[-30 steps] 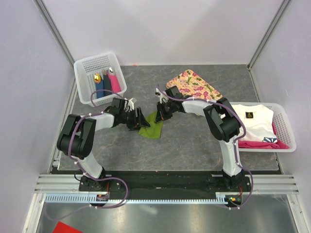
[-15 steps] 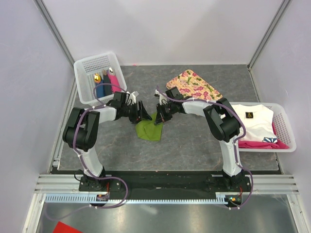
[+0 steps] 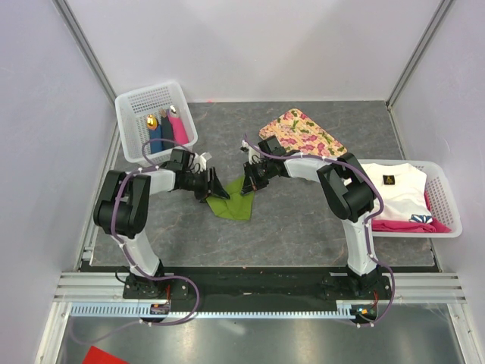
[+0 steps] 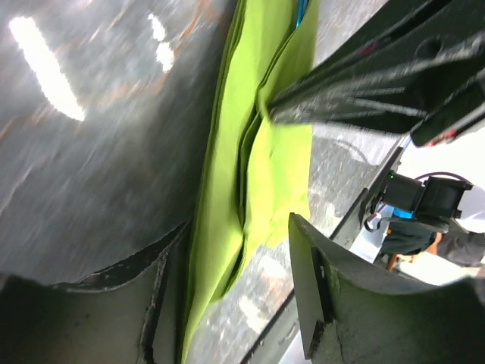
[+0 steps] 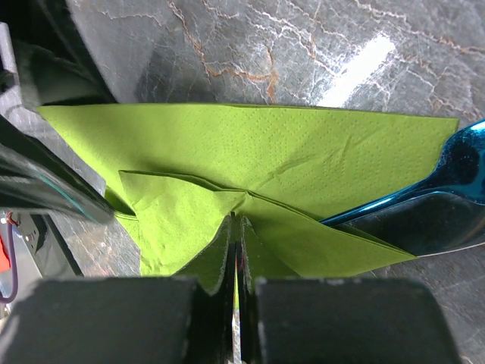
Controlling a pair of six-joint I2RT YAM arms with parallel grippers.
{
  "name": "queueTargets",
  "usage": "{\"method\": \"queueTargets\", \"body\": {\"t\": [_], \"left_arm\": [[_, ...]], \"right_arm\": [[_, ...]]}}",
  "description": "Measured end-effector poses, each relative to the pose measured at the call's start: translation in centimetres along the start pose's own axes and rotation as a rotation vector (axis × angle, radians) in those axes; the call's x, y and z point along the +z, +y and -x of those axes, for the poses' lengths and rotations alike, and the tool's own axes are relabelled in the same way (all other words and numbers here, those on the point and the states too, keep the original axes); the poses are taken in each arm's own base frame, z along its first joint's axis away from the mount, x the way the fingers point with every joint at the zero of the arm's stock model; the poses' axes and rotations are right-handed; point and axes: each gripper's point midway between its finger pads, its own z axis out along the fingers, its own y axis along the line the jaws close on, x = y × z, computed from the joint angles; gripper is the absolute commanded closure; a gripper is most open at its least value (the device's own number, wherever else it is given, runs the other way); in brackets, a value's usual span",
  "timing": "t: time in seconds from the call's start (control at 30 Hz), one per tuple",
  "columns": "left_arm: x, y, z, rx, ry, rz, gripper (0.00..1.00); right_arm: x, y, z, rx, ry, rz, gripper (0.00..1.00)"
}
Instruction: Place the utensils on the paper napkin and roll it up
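Observation:
The olive-green paper napkin (image 3: 235, 205) lies folded on the grey table between both grippers. My right gripper (image 3: 247, 186) is shut on a pinched fold of the napkin (image 5: 250, 144), its fingertips (image 5: 227, 243) pressed together. A bright blue utensil (image 5: 455, 186) pokes out from under the napkin's right fold; a sliver of it also shows in the left wrist view (image 4: 301, 11). My left gripper (image 3: 212, 189) is open at the napkin's left side, with the napkin's edge (image 4: 258, 167) lying between its jaws (image 4: 235, 243).
A white basket (image 3: 144, 102) at the back left holds dark blue and pink bundles with a gold piece. A pink-flowered tray (image 3: 303, 133) lies behind the right gripper. A white basket (image 3: 443, 220) at the right holds white and pink cloths.
My left gripper swung up towards the napkin's top, then came back down to its left edge. The napkin shifted slightly. My right gripper has kept its hold and not moved.

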Motion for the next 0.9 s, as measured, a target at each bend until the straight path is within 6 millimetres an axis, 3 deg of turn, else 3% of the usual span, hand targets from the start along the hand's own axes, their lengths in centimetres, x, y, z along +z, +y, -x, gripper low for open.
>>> {"method": "queueTargets", "body": {"t": [0.17,0.3,0.5,0.9], "left_arm": [[-1.6,0.6,-0.3,-0.035,-0.027,0.012,0.55],[-2.2,0.6,0.2,-0.039,-0.055,0.010,0.77],[-2.0,-0.6,0.7,-0.047,-0.071,-0.049,0.93],[0.2,-5.2,0.2,-0.018,-0.050,-0.173,0.95]], "right_arm": [[0.0,0.0,0.0,0.000,0.000,0.000,1.00],[0.0,0.0,0.0,0.000,0.000,-0.001,1.00],[0.0,0.0,0.0,0.002,0.000,-0.003,1.00],[0.0,0.0,0.1,0.015,0.001,-0.009,1.00]]}}
